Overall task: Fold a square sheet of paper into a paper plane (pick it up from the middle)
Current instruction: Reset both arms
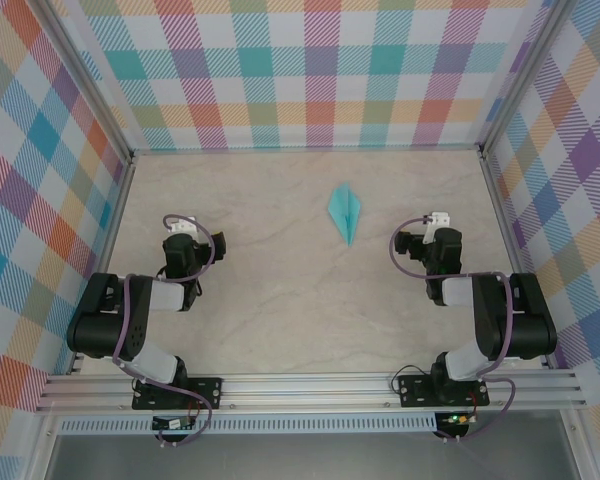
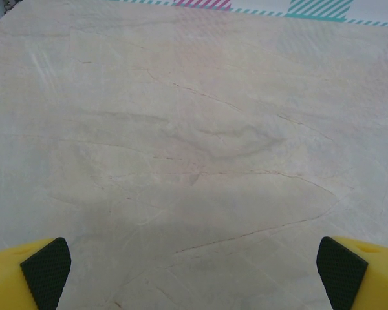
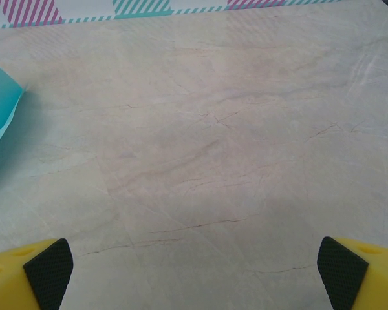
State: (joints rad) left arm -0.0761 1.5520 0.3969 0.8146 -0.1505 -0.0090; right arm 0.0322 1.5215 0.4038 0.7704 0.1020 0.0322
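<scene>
The folding looks finished. The paper plane (image 1: 345,213) lies on the marbled worktop (image 1: 280,300), a narrow turquoise dart with a centre crease and two slim wings. Its long pointed end is turned toward the arms' side. No flat square of paper lies beside it or anywhere around it, so the fair judgement is that the sheet has become this dart.

The left claw (image 1: 183,232) hovers well to the left of the plane and a little nearer the arm bases than it. The right claw (image 1: 438,225) hovers to the plane's right, closer to it than the left one is, but apart from it. Neither touches the plane.

In the left wrist view the two black pads (image 2: 46,271) stand at opposite bottom corners with bare worktop between them, so this claw is spread wide and carries nothing. The right wrist view shows the same wide spread of its pads (image 3: 48,271), again with nothing between them. One turquoise wing of the plane reaches in at the left edge of that view.

From above the plane is small, so it cannot be told whether the creases are sharp or the wings match. The wing in the right wrist view seems to lift slightly off the worktop, with a shadow under it.

Little appears left to do. With both claws free and clear of the plane, the task reads as done or within a final tidy-up.
</scene>
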